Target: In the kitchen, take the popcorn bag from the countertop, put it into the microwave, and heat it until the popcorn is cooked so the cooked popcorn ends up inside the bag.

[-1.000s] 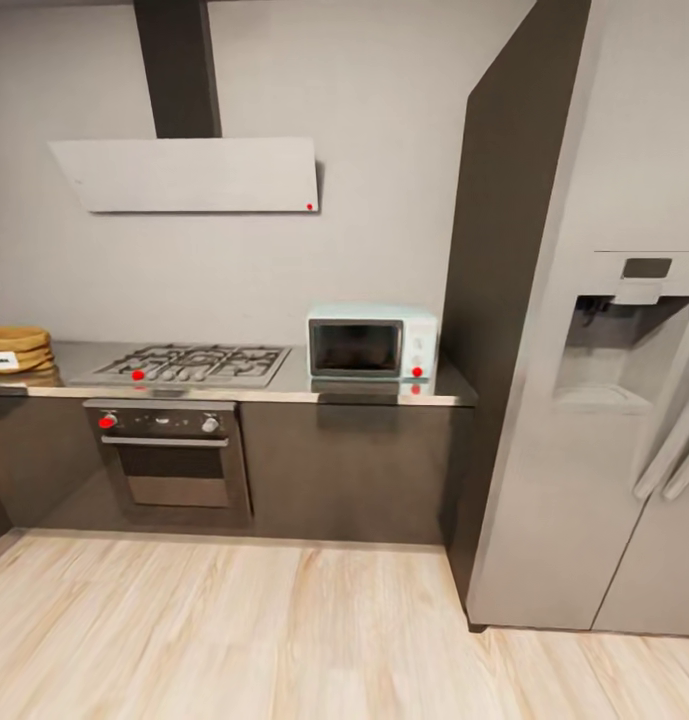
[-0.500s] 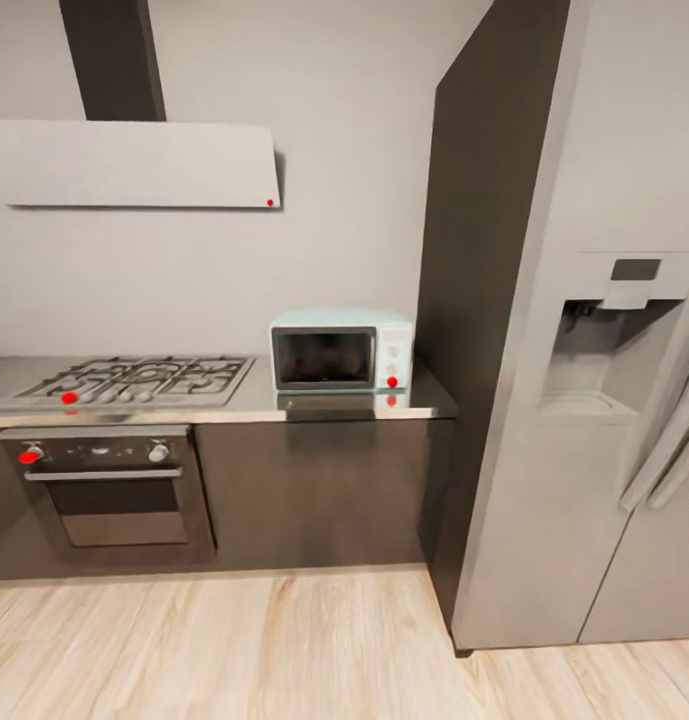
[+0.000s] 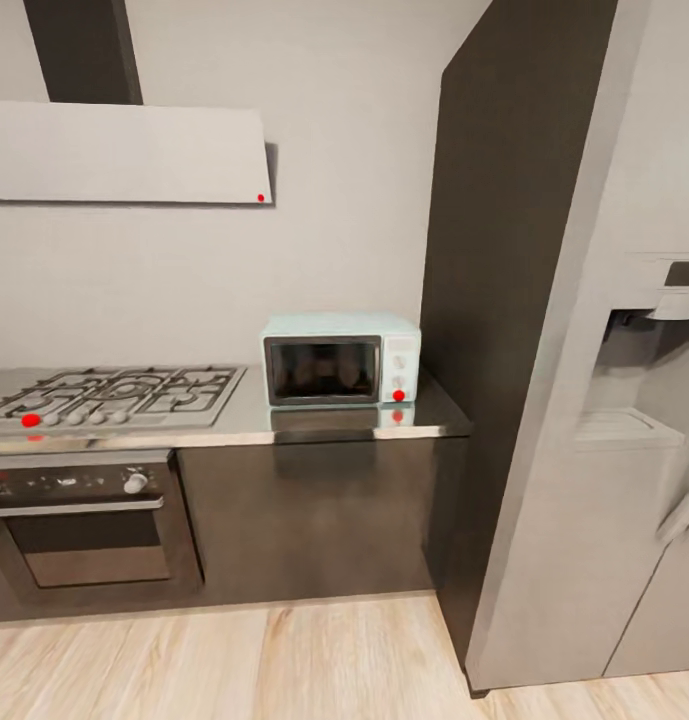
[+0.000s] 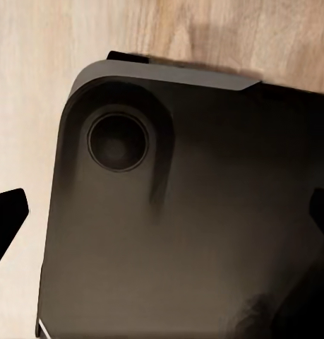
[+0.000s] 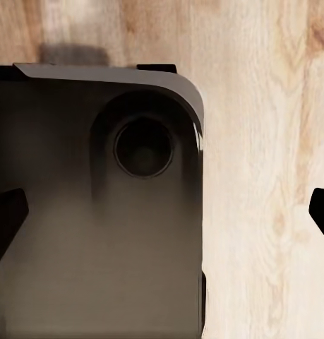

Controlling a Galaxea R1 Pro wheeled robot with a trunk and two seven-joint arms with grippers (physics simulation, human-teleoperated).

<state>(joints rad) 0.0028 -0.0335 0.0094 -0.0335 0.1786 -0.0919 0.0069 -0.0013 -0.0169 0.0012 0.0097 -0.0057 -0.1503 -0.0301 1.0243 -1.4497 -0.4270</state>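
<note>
The pale mint-white microwave (image 3: pixel 341 358) stands at the right end of the grey countertop (image 3: pixel 314 420), door shut, a red dot by its knob panel. The popcorn bag is out of view. In the left wrist view my left gripper (image 4: pixel 162 215) is open, its dark fingertips (image 4: pixel 6 220) far apart over my own dark base (image 4: pixel 183 233) and the wooden floor (image 4: pixel 34 85). In the right wrist view my right gripper (image 5: pixel 162 212) is open in the same way, fingertips (image 5: pixel 5 219) wide apart, nothing between them.
A gas cooktop (image 3: pixel 114 392) lies left of the microwave, with a built-in oven (image 3: pixel 79 520) beneath it and a range hood (image 3: pixel 124 152) above. A tall dark panel (image 3: pixel 504 330) and a grey fridge (image 3: pixel 624 420) close off the right side. Light wooden floor (image 3: pixel 284 660) lies before the cabinets.
The head camera has moved closer to the counter and turned right. The microwave looks larger, and a tan object at the counter's left end has left the picture.
</note>
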